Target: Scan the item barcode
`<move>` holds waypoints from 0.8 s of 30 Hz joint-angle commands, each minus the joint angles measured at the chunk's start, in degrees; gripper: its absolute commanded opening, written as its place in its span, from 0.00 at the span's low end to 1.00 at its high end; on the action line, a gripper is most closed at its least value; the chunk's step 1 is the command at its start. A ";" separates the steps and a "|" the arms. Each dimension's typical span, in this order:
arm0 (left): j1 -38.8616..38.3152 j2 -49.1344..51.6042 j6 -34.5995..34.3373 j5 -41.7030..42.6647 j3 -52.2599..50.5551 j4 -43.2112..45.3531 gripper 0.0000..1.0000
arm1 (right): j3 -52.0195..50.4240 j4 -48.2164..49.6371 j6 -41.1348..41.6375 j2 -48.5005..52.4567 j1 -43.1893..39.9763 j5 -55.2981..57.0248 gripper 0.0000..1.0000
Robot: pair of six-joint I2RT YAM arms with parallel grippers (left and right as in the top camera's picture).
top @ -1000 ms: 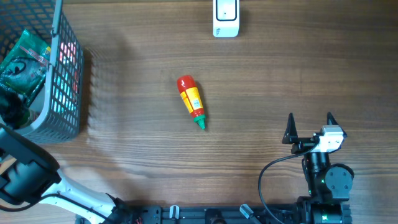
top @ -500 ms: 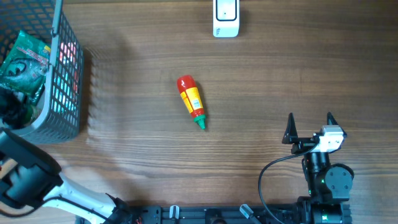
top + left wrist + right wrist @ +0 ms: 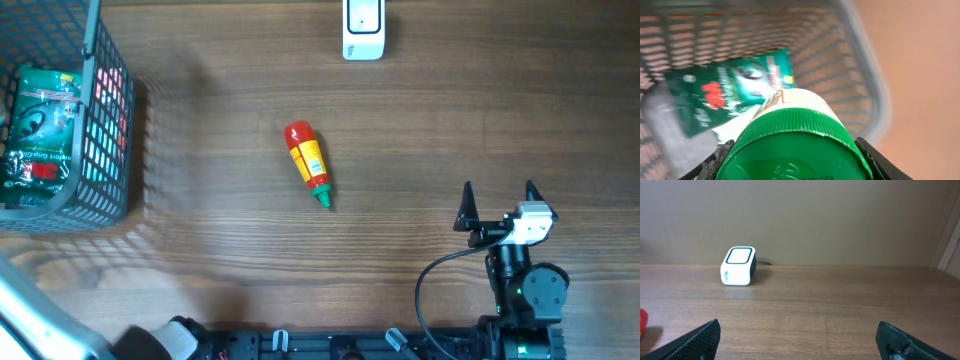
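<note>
The left gripper point(image 3: 792, 161) has lifted from the basket point(image 3: 106, 140), jaws clasping a seemingly rigid, slick green-capped jar point(image 3: 800, 127) by its cap; the right gripper point(image 3: 800, 337) gapes wide.

The wooden table point(image 3: 450, 120) bears a grey basket point(image 3: 108, 140), a red bottle point(image 3: 305, 158) and a white scanner point(image 3: 363, 30)

Setting: I read this as a mock shop checkout on a lab bench. Evidence: white barcode scanner point(image 3: 738, 266) ahead and left of my right gripper point(image 3: 800, 340), on a wood-grain table point(image 3: 450, 110) against a blank beige wall point(image 3: 840, 220). Grey wire shopping basket point(image 3: 110, 150) under my left gripper point(image 3: 792, 160), which carries a green-lidded jar point(image 3: 790, 135), holds a green retail packet point(image 3: 725, 95). A red sauce bottle point(image 3: 307, 163) lies left of the right gripper.
</note>
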 commanded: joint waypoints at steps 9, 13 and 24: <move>-28.59 -5.70 -1.99 11.08 0.02 -0.26 0.54 | -0.02 0.11 -0.68 -0.26 0.33 -0.92 1.00; -43.65 -2.08 -2.03 -1.22 -0.31 -3.63 0.54 | -0.02 0.11 -0.68 -0.26 0.33 -0.94 1.00; -61.33 15.89 -8.28 -14.45 -0.37 -11.58 0.54 | -0.02 0.11 -0.68 -0.26 0.33 -0.94 1.00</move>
